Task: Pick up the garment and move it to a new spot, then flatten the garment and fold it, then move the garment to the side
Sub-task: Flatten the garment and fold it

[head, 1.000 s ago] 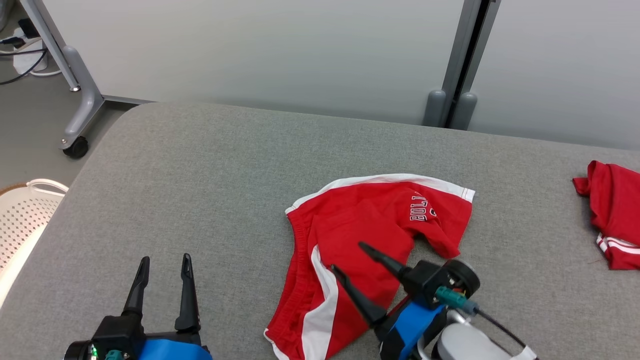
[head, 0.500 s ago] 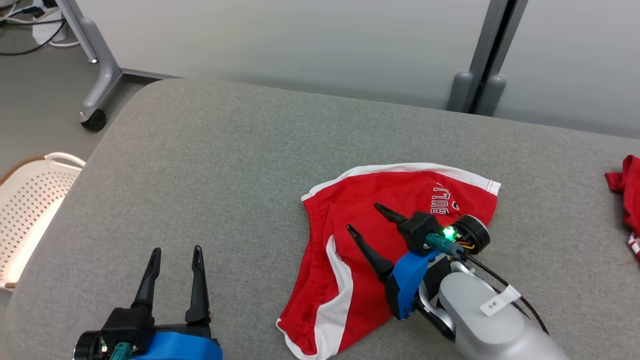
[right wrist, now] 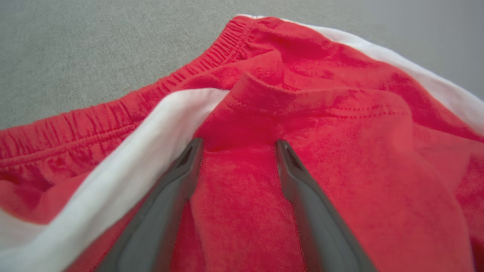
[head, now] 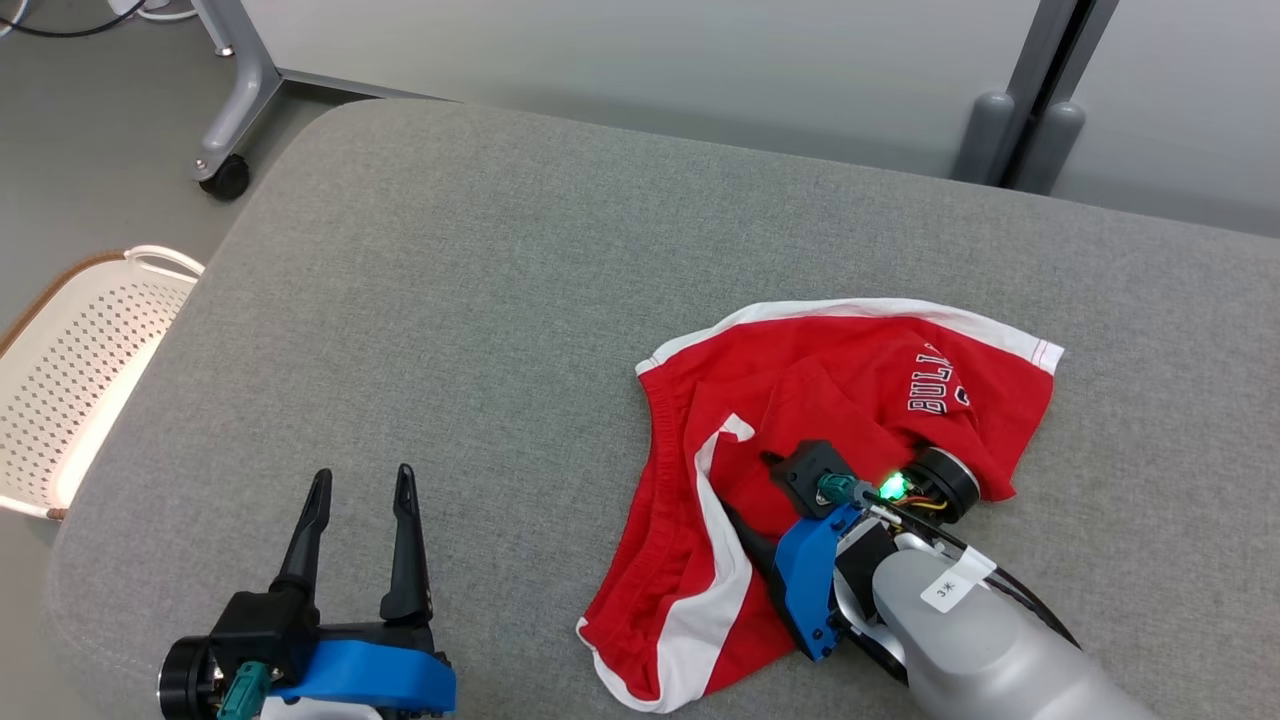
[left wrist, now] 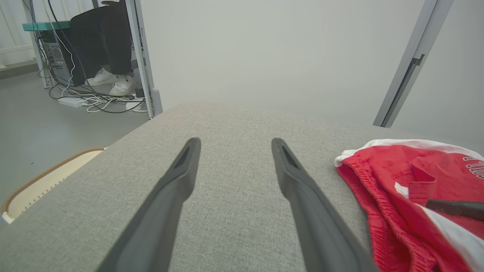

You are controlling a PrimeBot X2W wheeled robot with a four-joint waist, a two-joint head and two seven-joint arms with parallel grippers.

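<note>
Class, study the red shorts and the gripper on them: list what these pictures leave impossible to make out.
Lettering on the red shorts: head view, a fold hides its end; left wrist view, the right edge cuts it.
Right gripper fingertips: head view, its own mount and cloth folds hide most.
Shorts' near right corner: head view, the right forearm covers it.
White basket: head view, cut by the left edge.
</note>
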